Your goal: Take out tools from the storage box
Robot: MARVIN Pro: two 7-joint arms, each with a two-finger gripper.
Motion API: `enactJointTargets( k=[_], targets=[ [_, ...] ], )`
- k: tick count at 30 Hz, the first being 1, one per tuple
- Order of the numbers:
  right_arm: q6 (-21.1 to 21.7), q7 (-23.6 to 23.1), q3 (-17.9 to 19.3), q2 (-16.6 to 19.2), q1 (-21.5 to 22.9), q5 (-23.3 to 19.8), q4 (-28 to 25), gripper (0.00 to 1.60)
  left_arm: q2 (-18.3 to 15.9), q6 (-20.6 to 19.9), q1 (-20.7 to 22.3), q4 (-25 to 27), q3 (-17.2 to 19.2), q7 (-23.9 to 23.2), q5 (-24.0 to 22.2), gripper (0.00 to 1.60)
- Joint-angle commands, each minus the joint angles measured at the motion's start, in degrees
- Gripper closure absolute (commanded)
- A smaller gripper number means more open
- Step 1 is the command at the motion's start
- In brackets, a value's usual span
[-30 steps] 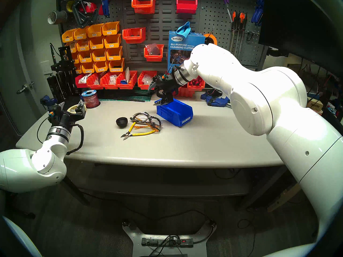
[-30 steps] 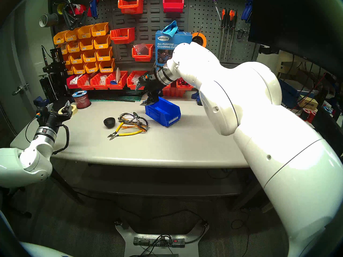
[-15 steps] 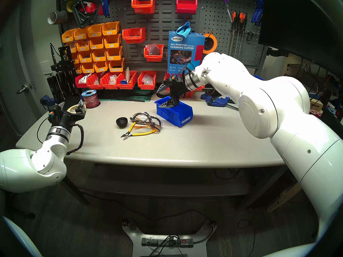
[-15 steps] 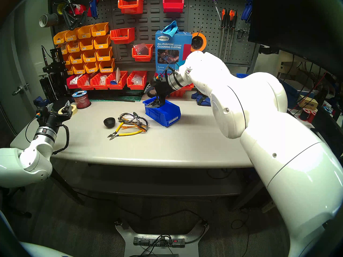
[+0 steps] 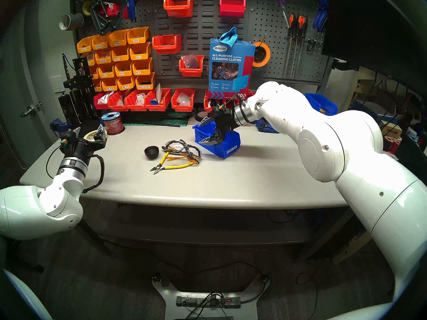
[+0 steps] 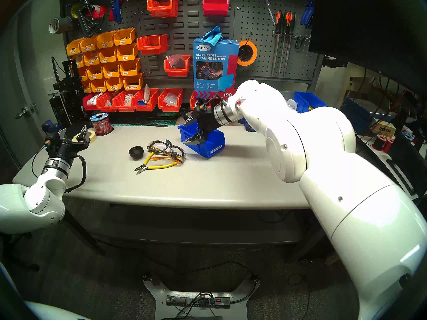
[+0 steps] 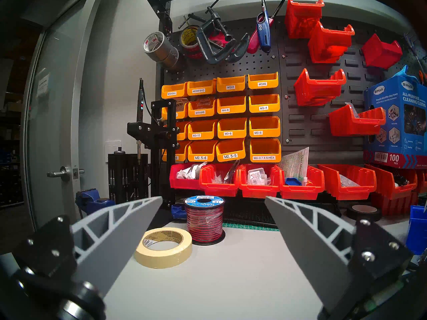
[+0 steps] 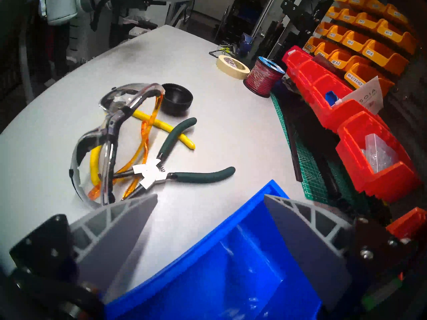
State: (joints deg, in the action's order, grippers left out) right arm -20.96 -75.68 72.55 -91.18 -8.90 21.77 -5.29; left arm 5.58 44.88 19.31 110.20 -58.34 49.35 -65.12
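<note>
The grey workbench (image 5: 231, 181) carries the small blue storage box (image 5: 227, 146) near the middle of its rear edge, white label strip on the lip that faces the front right. In the right wrist view the part of the box interior (image 8: 231, 278) that shows holds no tool. The right gripper (image 5: 209, 131) reaches in from the right and points down and to the left, its fingers spread wide: one finger (image 8: 124, 231) lies outside the box wall on the side of the tools, the other (image 8: 307, 238) over the box interior. Whether either finger touches the plastic cannot be told.

The tools lie in a heap on the bench just left of the box, toward the centre. The clear safety glasses (image 5: 184, 151) with orange temples rest across the yellow-handled cutters (image 5: 172, 166), whose jaws point to the left and slightly toward the front edge. The dark green-handled pliers (image 8: 184, 160) lie beside and partly under the glasses, handles splayed toward the rear. The small black cup-shaped piece (image 5: 151, 151) stands just left of the heap, mouth up.

The left gripper (image 7: 212, 211) hangs over the left rear corner of the bench, its fingers parted and empty, with a roll of masking tape (image 7: 164, 246) and a spool of red wire (image 7: 204, 216) ahead of it.
</note>
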Motion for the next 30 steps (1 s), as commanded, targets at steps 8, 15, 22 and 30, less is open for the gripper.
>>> enactJointTargets(
  k=[8, 15, 22, 30],
  targets=[
    [-0.93, -1.67, 1.29, -1.21, 2.5, -1.19, -1.97, 0.0, 0.18, 0.1, 0.5, -0.04, 0.46, -0.01, 0.07, 0.0],
    [-1.74, -2.76, 1.58, -2.3, 3.02, -1.4, -2.53, 0.0, 0.18, 0.1, 0.5, -0.04, 0.47, -0.02, 0.06, 0.0],
    [-1.17, -3.28, 1.67, -1.54, 1.92, -1.31, -1.5, 0.0, 0.18, 0.1, 0.5, -0.04, 0.48, -0.02, 0.05, 0.0],
    [-0.03, -3.59, 1.54, 0.22, 0.8, -1.06, -0.66, 0.0, 0.18, 0.1, 0.48, -0.03, 0.46, -0.02, 0.03, 0.0]
  ],
)
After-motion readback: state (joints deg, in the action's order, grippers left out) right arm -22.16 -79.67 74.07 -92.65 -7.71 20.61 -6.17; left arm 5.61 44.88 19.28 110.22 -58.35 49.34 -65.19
